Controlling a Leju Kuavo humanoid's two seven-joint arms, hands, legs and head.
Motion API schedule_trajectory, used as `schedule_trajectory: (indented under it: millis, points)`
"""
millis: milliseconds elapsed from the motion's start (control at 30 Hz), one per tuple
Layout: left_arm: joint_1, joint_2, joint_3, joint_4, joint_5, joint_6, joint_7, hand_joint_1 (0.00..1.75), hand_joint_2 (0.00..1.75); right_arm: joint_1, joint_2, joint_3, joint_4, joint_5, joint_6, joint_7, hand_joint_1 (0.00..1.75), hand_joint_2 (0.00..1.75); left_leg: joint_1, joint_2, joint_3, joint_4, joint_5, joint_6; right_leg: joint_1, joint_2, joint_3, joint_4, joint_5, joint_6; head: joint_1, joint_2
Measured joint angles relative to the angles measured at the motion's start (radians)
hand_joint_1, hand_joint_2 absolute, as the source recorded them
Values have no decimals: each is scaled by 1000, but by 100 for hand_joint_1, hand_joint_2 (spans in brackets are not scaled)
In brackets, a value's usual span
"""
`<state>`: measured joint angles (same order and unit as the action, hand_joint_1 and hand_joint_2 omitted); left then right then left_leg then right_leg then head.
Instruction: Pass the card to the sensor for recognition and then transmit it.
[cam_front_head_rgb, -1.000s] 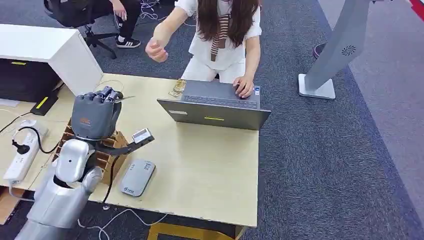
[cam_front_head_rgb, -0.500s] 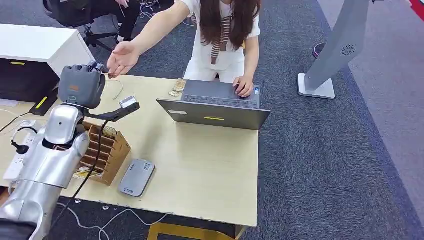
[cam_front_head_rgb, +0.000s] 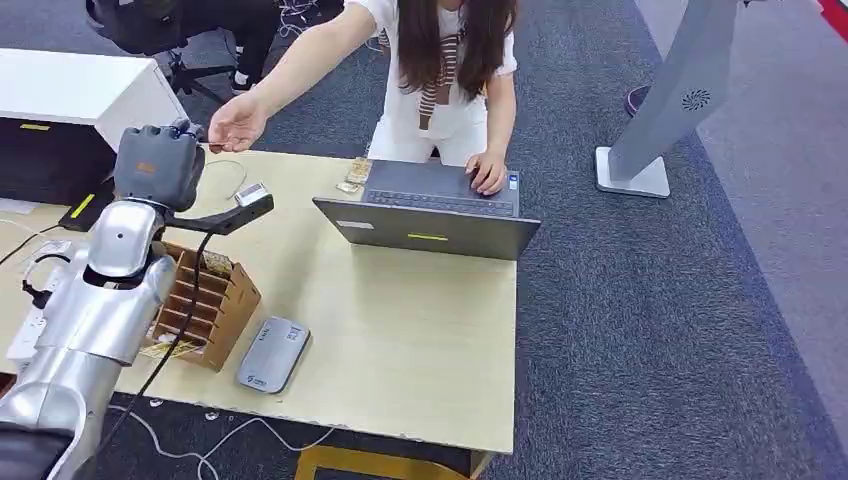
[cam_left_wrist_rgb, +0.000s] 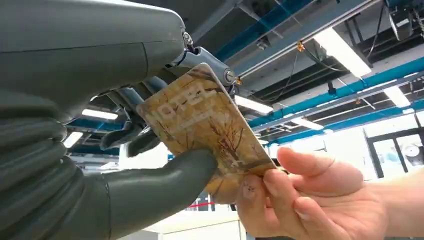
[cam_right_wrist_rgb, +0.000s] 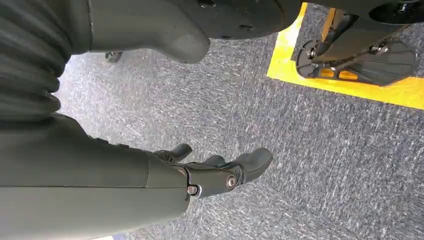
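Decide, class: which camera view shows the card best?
The left wrist view: the card is close, its printed face clear, pinched by the left hand while a person's hand takes its end. In the head view it is hidden; the right wrist view faces floor.

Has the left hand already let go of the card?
No: in the left wrist view the left hand pinches the card between thumb and fingers, while the person's hand grips its far end.

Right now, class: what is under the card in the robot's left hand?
Under the card, the left hand presses its thumb up against it, and a person's hand pinches the lower corner. The thumb and the person's fingers cover the card's lower edge.
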<state>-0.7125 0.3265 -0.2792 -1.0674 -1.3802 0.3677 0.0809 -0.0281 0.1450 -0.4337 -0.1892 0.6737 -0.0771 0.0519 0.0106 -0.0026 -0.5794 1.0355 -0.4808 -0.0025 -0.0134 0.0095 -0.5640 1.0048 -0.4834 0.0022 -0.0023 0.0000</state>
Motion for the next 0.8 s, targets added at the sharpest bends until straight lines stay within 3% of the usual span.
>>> schedule_trajectory:
  millis: [267,367,567,800]
  points:
    - [5,-13,-1,9,-2,43,3,0,175,-1,0,0,0,4,-12,7,0,175,0,0,0,0,0,0,0,0,0,0,0,0,0,0]
    - [40,-29,-1,-30,17,58,-4,0,175,-1,0,-1,0,4,-16,9,0,175,0,0,0,0,0,0,0,0,0,0,0,0,0,0]
    - [166,-51,-2,-195,80,93,-20,0,175,0,0,-13,0,1,-32,11,0,175,0,1,0,0,-1,0,0,1,0,0,0,0,0,0]
    - [442,-47,-2,-463,123,132,-52,0,175,4,3,-49,0,-30,-54,10,0,175,0,3,-1,-1,-3,1,0,3,-1,0,-2,0,1,0]
